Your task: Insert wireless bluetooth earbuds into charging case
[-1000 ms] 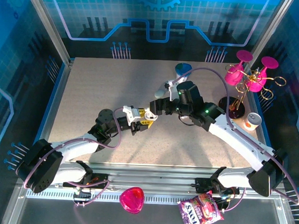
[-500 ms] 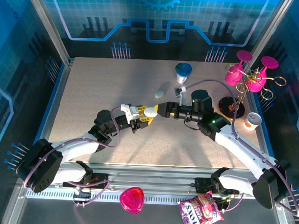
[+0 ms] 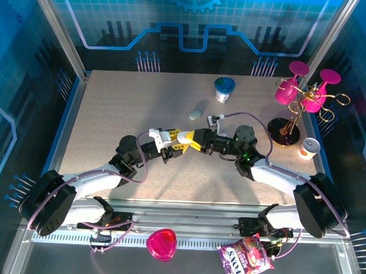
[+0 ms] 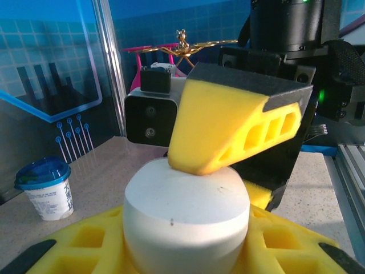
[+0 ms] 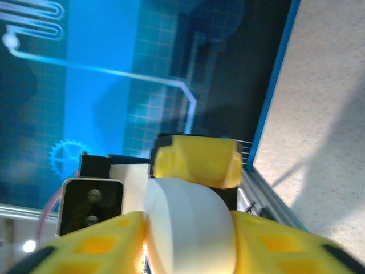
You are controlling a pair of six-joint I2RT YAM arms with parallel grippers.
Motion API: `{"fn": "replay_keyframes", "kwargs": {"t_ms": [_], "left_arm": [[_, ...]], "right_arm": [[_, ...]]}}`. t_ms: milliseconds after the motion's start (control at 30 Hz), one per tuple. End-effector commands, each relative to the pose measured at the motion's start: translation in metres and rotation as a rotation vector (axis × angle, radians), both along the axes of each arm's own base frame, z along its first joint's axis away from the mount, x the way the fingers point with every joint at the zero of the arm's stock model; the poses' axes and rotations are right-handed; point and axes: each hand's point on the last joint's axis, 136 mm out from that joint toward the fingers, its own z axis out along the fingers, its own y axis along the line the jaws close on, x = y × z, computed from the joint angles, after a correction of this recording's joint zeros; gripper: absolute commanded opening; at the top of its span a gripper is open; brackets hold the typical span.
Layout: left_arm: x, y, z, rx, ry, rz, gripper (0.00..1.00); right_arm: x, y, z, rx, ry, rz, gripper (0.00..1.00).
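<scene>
Both arms stretch low over the table [image 3: 111,115] and meet tip to tip near its middle. The left gripper [image 3: 178,141] points right, its 2 yellow fingers closed on the sides of the white charging case [image 3: 185,136]. The right gripper [image 3: 194,139] points left and clamps the same case from the opposite side. In the left wrist view, 1 of the right gripper's fingers [image 4: 228,131] presses on the case's top. The case sits held between both grippers. A blue-lidded cup [image 3: 224,88] stands well apart, farther back.
</scene>
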Motion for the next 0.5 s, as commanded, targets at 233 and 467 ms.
{"fn": "replay_keyframes", "kwargs": {"t_ms": [233, 467], "left_arm": [[-0.007, -0.001, 0.018, -0.012, -0.089, 0.003, 0.46], [-0.009, 0.006, -0.011, 0.039, -0.009, 0.035, 0.82]], "right_arm": [[0.002, -0.001, 0.006, 0.053, 0.009, -0.005, 0.23], [0.024, -0.026, -0.015, -0.003, -0.002, -0.109, 0.23]]}}
